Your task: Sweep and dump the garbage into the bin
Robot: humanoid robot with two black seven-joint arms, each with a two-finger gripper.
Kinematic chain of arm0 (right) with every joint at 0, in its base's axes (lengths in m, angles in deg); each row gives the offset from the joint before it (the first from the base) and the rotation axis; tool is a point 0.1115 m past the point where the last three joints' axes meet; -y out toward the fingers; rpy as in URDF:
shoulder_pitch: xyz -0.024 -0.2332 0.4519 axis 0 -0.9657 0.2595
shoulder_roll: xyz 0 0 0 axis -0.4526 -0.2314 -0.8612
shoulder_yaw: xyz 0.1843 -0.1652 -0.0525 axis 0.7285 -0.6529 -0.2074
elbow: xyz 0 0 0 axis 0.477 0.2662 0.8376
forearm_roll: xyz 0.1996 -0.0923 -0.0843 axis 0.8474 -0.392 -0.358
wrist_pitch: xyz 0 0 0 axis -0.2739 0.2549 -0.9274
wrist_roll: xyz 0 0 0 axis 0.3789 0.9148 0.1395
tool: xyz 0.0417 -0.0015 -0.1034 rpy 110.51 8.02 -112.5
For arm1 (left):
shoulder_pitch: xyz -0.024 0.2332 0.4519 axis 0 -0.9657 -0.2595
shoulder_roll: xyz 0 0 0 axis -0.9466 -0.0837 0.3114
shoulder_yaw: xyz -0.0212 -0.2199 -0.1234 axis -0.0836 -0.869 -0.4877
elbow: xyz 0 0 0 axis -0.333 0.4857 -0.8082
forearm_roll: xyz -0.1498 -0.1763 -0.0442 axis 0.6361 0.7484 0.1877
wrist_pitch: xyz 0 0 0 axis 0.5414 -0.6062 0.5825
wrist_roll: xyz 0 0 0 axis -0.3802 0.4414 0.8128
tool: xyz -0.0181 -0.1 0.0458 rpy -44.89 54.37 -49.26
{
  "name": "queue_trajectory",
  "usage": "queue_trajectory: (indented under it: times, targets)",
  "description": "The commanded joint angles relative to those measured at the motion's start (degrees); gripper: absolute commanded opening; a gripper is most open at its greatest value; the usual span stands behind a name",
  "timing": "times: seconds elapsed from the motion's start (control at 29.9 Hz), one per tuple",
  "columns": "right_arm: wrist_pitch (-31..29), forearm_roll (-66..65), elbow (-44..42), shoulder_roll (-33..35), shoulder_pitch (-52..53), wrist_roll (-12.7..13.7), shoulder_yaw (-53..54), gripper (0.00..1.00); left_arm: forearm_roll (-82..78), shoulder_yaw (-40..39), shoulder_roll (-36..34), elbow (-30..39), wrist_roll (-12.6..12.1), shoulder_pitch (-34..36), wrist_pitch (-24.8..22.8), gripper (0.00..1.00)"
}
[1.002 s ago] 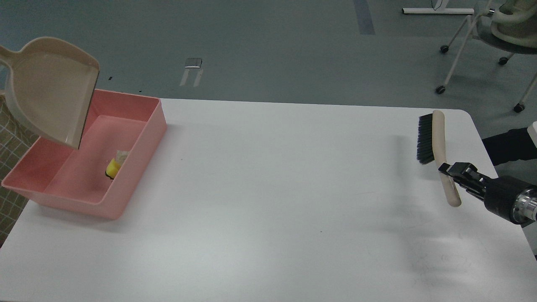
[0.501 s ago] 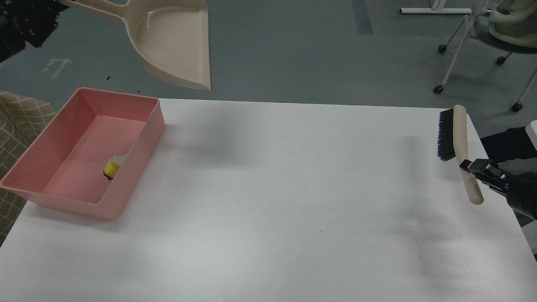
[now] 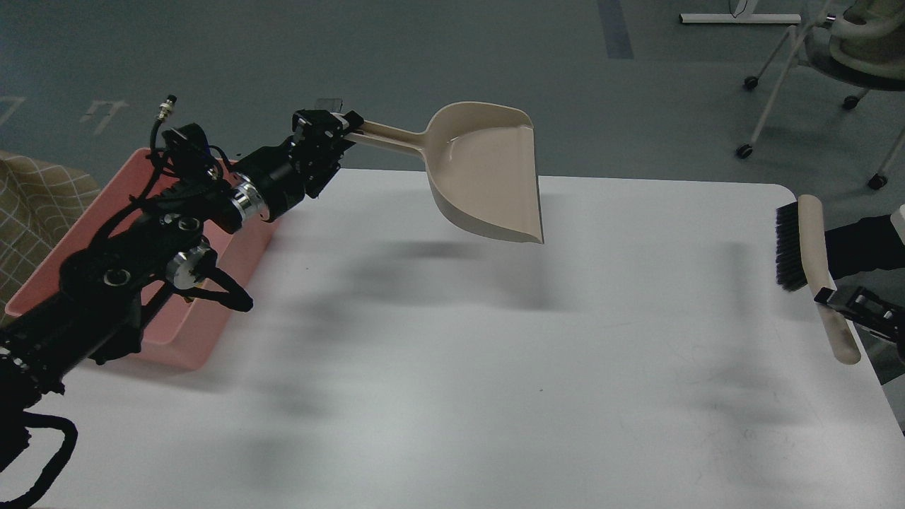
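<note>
The left gripper (image 3: 338, 127) pinches the dustpan (image 3: 488, 177) handle above the counter (image 3: 452, 367). At nine o'clock, the bin (image 3: 233, 244); garbage hidden. The right gripper (image 3: 838, 302) fingers pinch the brush (image 3: 806, 247).

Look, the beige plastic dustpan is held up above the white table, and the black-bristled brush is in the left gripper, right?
Not quite: the head view shows the black-bristled brush in the right gripper. The left gripper holds the beige plastic dustpan above the white table.

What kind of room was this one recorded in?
Probably an office or lab workspace: a white table on a grey floor, with a wheeled chair behind it.
</note>
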Motion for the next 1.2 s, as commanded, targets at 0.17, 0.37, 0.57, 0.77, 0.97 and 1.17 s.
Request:
queue_trajectory:
  times: [0.17,0.37,0.57,0.77,0.97,1.17]
  targets:
    - [0.0,-6.3,0.9,-0.4,5.8,0.1,-10.0,0.1,0.1,5.5,5.8,0.0,0.1,-4.4,4.8,0.2]
    - [0.0,-6.4,3.2,0.0,6.0,0.1,-11.1,0.1,0.5,5.3,7.0,-0.1,0.1,-6.9,5.3,0.21]
    - [0.0,-7.5,3.6,-0.2,5.9,0.1,-11.4,0.11,1.0,5.5,6.3,0.0,-0.2,-7.6,5.3,0.44]
    - [0.0,-8.1,3.9,0.0,5.7,0.1,-13.0,0.11,1.1,5.2,5.1,0.2,-0.9,-8.0,5.2,0.78]
    - [0.0,-8.0,4.1,-0.2,5.5,0.1,-13.0,0.12,2.0,4.9,3.3,0.9,-2.5,-7.9,4.7,0.98]
    - [0.0,-8.1,3.9,-0.6,5.5,0.2,-13.0,0.31,2.1,4.7,-0.1,2.7,-2.8,-7.7,4.3,0.98]
